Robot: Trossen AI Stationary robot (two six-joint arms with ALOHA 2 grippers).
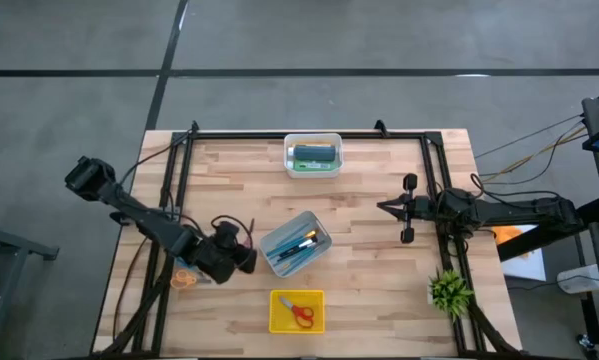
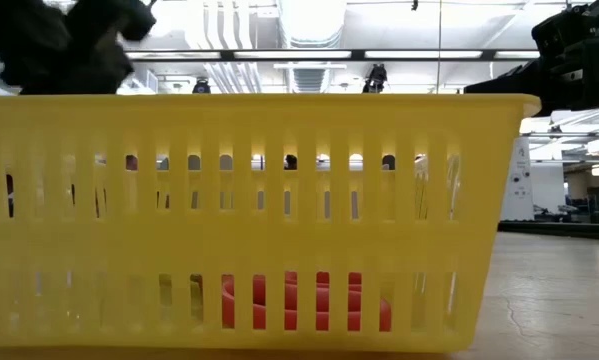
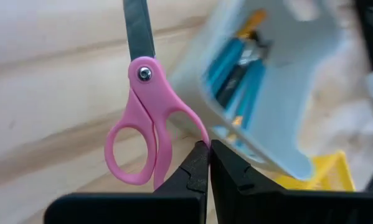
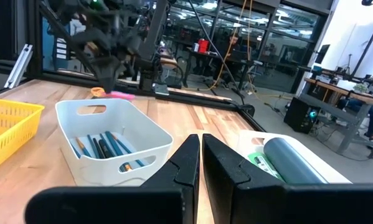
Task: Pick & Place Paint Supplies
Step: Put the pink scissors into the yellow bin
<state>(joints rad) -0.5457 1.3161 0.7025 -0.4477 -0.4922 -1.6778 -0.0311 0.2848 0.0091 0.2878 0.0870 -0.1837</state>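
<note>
Lying lengthwise in the pale blue bin (image 1: pixel 294 244) at bench (image 1: pixel 369 210) centre, brushes (image 1: pixel 301 245) angled diagonally. Left claw (image 1: pixel 247 257) just beside that bin, arm stretched low and slanting, fingers pressed together on pink scissors (image 3: pixel 142 124). Right claw (image 1: pixel 384 207) shut empty, arm level, pointing inward.

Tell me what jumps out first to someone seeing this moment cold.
The left end effector is shut on a pair of pink scissors, near the table's left front beside the light bin of brushes. A yellow basket at the front edge holds red-handled scissors and fills the low view. The right end effector waits shut at mid-right.
</note>
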